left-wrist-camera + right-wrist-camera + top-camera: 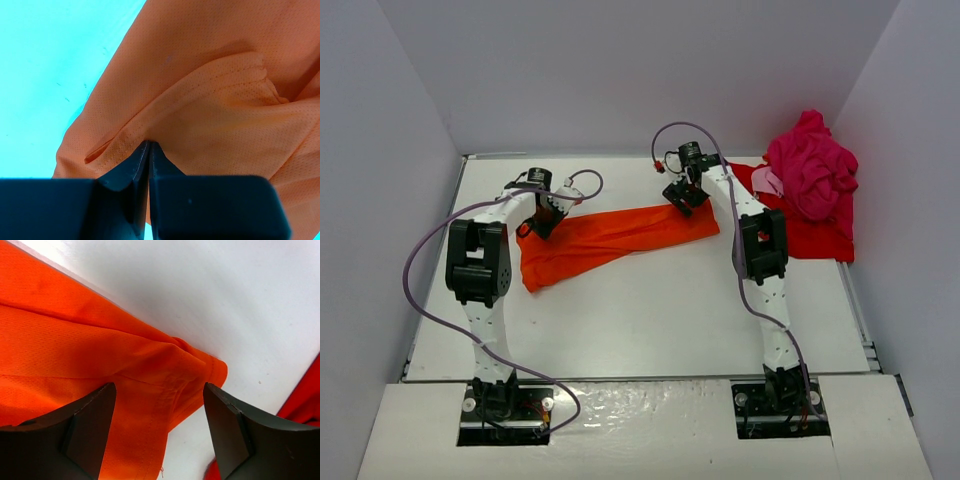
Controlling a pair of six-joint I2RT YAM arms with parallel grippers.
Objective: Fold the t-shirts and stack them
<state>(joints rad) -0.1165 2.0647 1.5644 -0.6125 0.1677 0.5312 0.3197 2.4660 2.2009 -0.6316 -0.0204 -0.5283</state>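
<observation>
I see left arm (pixel 480 262) bent forward | left gripper (pixel 150 144) pinched tight | right arm (pixel 760 245) stretched forward | right gripper (pixel 160 390) spread wide

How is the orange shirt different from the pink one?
The orange shirt lies stretched out in a long flat band; the pink shirt is bunched in a heap at the far right. The left tool pinches the orange shirt; nothing holds the pink shirt. Both are plain, wrinkly cloth.

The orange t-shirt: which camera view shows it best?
Top external: almost the whole orange t-shirt shows there, as a long band. Left wrist shows only a creased patch, right wrist only one corner.
</observation>
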